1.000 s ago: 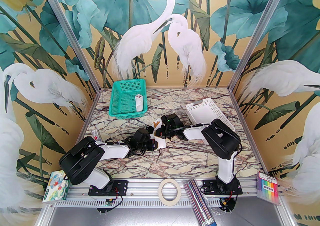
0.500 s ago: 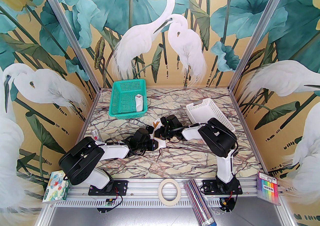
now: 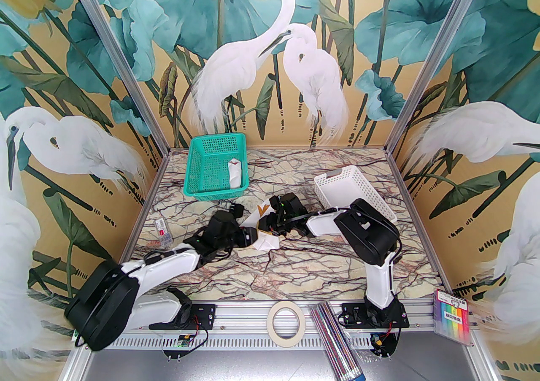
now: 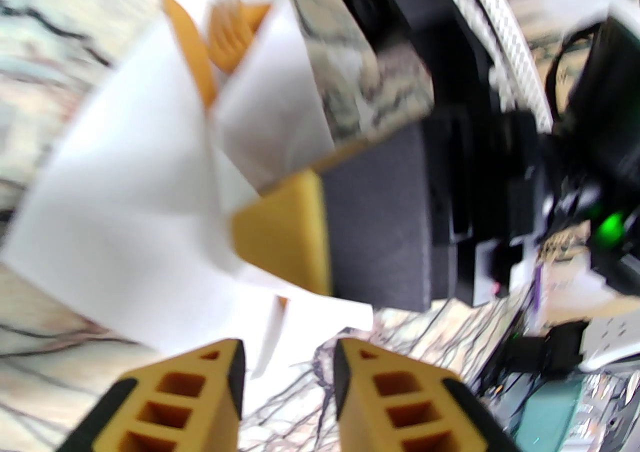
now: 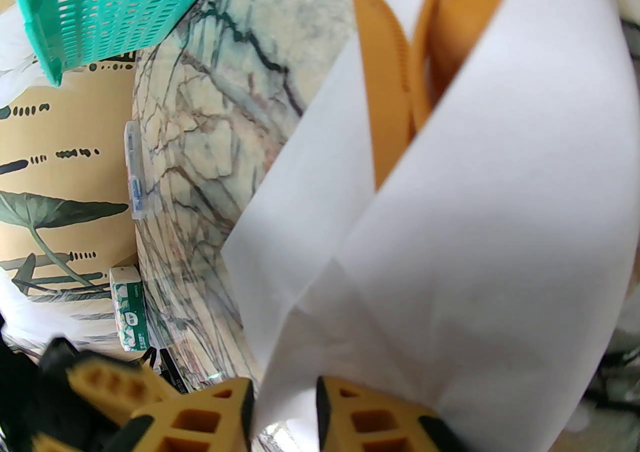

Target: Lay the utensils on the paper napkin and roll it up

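Centrally, veined marble bench (image 3: 295, 269), heron-mural walls (image 3: 84, 75), thin white paper napkin (image 3: 266, 242) mid-frame folded round smooth orange utensils (image 5: 385, 89), right gripper (image 5: 282, 387) jaws pinching its edge, left gripper (image 4: 289, 347) jaws slightly apart, empty.

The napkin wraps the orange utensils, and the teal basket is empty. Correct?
Not quite: the teal basket holds a white rolled bundle, as the top external view shows. The napkin does wrap the orange utensils.
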You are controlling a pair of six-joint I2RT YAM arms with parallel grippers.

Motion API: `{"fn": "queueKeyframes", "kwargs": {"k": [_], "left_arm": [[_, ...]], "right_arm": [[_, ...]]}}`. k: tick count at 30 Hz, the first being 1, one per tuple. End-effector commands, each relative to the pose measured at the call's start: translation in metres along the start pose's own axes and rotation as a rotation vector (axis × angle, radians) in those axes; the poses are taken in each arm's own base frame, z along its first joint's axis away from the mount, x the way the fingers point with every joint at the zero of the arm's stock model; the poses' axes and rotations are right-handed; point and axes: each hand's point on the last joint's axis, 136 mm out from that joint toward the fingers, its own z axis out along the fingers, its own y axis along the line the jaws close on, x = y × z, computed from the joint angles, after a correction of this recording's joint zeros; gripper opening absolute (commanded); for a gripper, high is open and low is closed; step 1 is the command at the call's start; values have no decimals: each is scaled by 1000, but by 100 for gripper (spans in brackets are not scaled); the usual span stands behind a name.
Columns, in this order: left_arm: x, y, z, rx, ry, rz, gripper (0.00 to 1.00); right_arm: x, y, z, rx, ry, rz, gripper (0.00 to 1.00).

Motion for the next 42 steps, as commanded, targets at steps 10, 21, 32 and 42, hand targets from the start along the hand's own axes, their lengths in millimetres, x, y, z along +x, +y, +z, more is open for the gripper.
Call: {"fn": "queueKeyframes", "kwargs": {"k": [10, 21, 32, 42], "left_arm": [[-7, 8, 3, 105, 5, -148, 45], [-21, 18, 12, 123, -49, -212, 48], [-20, 24, 22, 108, -17, -216, 47], [-20, 17, 32, 160, 21, -219, 45]], "right_arm": [[8, -21, 5, 63, 14, 26, 40], [9, -23, 4, 67, 12, 29, 45], [9, -25, 5, 74, 13, 30, 29], [9, -24, 5, 73, 15, 27, 25]]}}
